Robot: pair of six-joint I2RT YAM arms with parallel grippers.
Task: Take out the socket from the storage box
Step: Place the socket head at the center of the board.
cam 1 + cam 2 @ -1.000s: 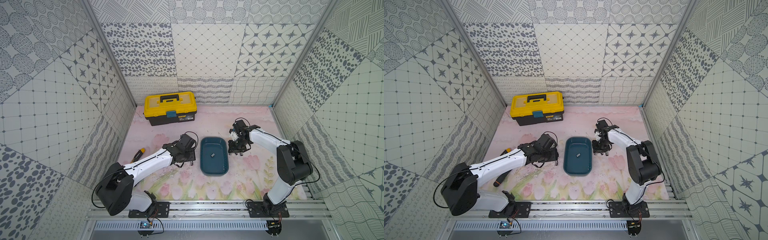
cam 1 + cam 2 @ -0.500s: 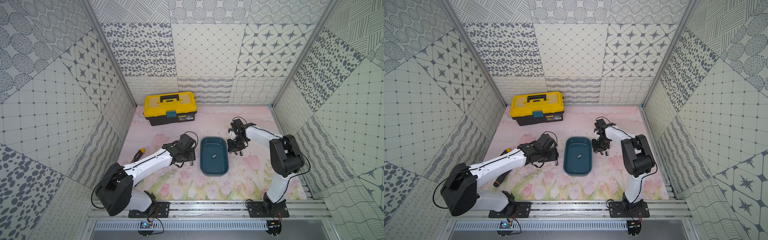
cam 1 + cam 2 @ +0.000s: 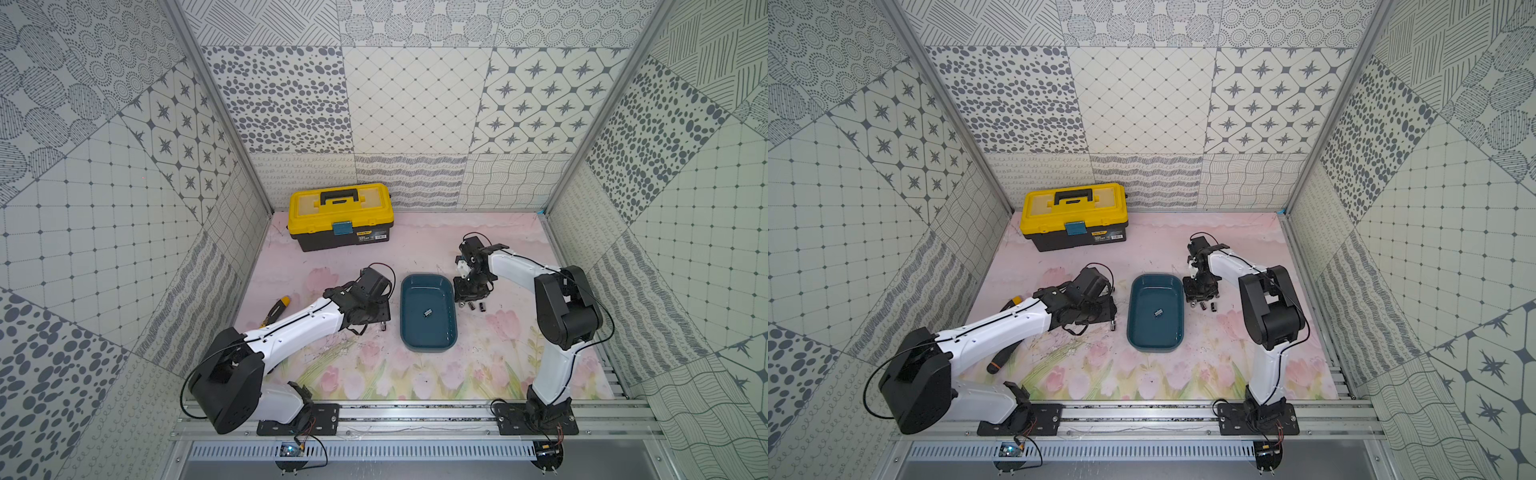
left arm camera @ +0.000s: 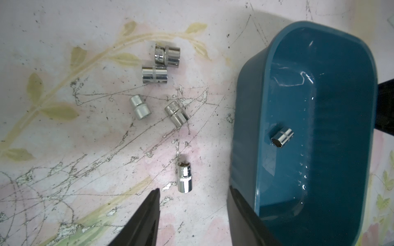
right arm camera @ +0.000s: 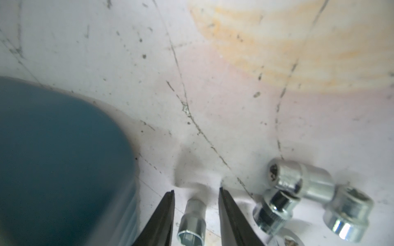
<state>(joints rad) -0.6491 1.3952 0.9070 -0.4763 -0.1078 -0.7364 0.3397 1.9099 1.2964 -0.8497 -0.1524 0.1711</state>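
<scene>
One socket [image 3: 427, 312] is lying on its side on the floor of the storage box [image 3: 434, 338], near the middle and clear of every wall, so the task is not yet finished. Just outside the box, on the side toward my right arm, I am holding my right jaws low over the table [image 3: 415, 374], parted a little to either side of a second socket [image 5: 193, 219] that is resting on the table. A gap is showing on each side of it, so I am gripping nothing there. Four more sockets [image 5: 298, 176] are clustering just past it, farther from the box. On the box's opposite side my left jaws are standing about half open and empty, close beside the box wall, with a loose socket [image 4: 185, 179] lying just ahead of the tips and four others [image 4: 154, 74] scattered farther off. Well beyond the box's far end a yellow-lidded toolbox [image 3: 340, 208] is sitting shut. I am reading this as the set-down end of one removal. As I am judging it, the next move calls for lifting the right jaws clear without nudging the grounded socket, crossing the box rim, and straddling the socket squarely across its round body, since a smooth cylinder on slick plastic is likely to roll from an off-centre pinch.
</scene>
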